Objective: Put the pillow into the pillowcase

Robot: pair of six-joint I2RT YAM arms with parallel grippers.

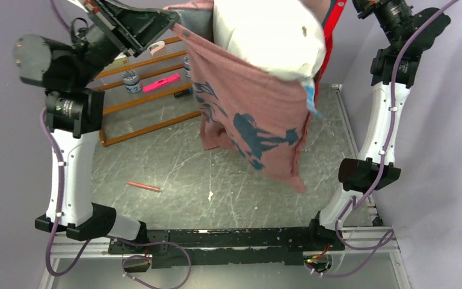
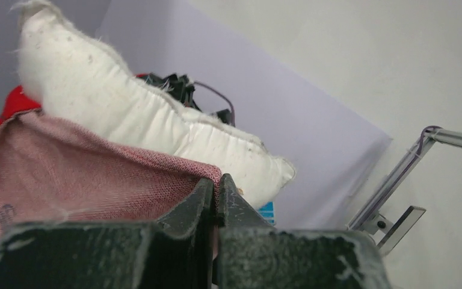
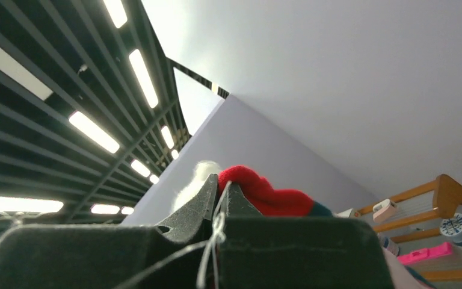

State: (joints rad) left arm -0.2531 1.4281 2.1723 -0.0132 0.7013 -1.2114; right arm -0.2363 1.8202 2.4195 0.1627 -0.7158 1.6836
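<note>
Pillowcase hangs high over the table, pale pink reverse out, teal print showing, red edge down its right side. Pillow sits in the open top, its white bulk bulging above the fabric and cut by the frame. Left gripper pinches the case's top left corner. Right arm is raised at right. Wooden rack at far left holds a pink item and a small jar. A thin red stick lies near left on the table.
</note>
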